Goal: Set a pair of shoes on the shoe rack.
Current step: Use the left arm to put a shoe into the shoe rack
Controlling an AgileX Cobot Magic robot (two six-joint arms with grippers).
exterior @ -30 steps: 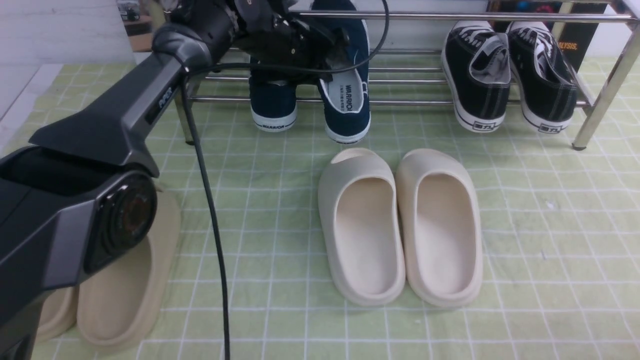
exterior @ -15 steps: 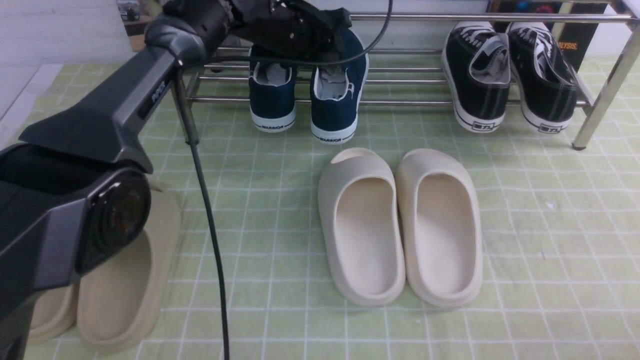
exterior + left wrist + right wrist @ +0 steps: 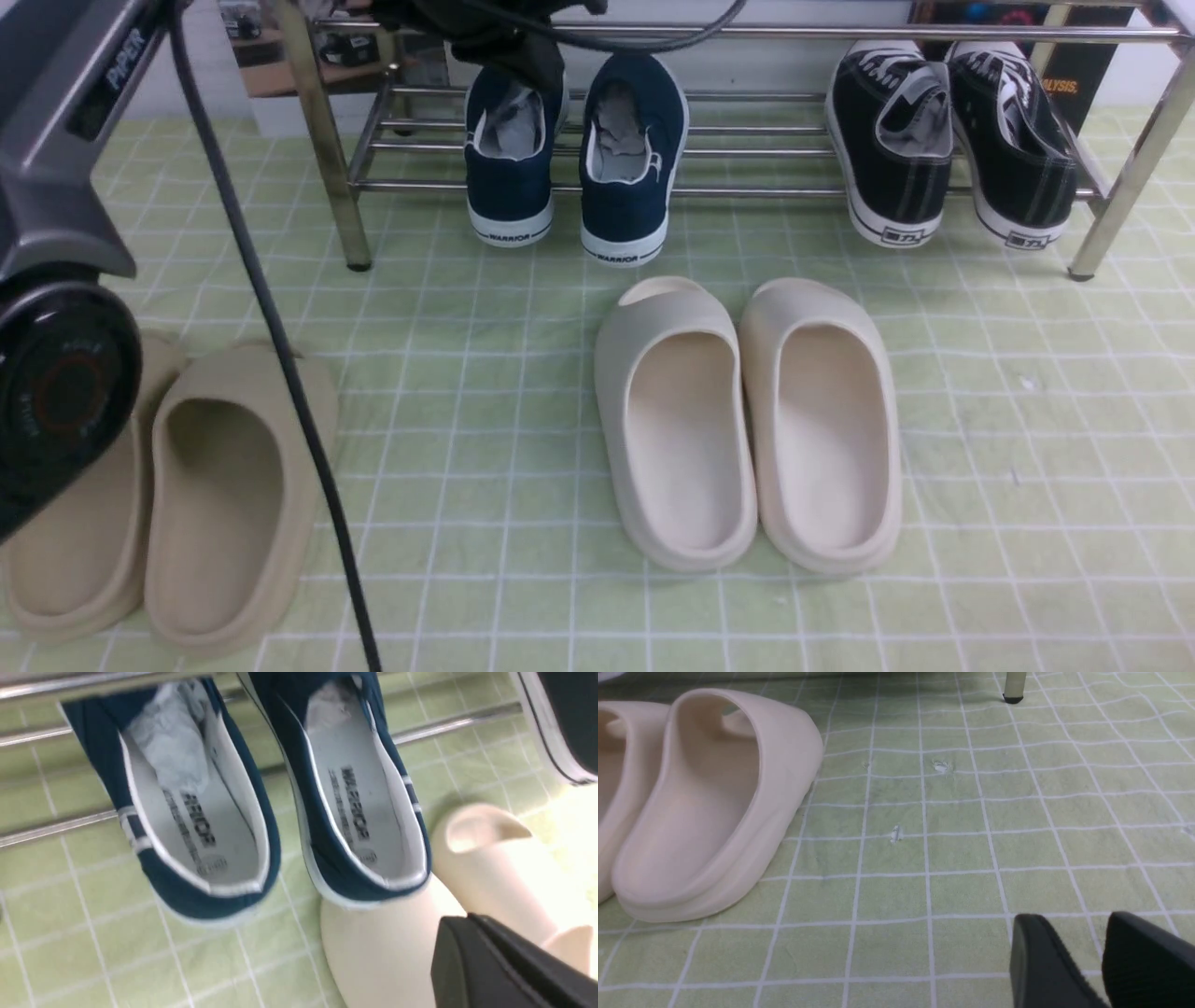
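Two navy slip-ons stand side by side on the chrome shoe rack [image 3: 747, 191], toes in and "WARRIOR" heels out: the left shoe [image 3: 509, 163] and the right shoe [image 3: 627, 168]. In the left wrist view both show from above, the left shoe [image 3: 196, 826] and the right shoe [image 3: 355, 812], resting on the rack's bars [image 3: 46, 830]. My left gripper [image 3: 527, 47] hangs above the rack, partly cut off by the frame's top; in its wrist view [image 3: 472, 924] the fingers look pressed together and empty. My right gripper [image 3: 1073, 919] is slightly open and empty, low over the cloth.
Two black lace-up sneakers [image 3: 887, 140] [image 3: 1013, 140] sit on the rack's right part. A pair of cream slides [image 3: 672, 420] [image 3: 822, 420] lies on the green checked cloth in front, and beige slides [image 3: 224, 504] at front left. A rack leg [image 3: 1013, 686] stands ahead of my right gripper.
The right navy shoe, held tilted a second ago, now rests on the rack. My left gripper has let go of it, and the arm has risen and drawn back.
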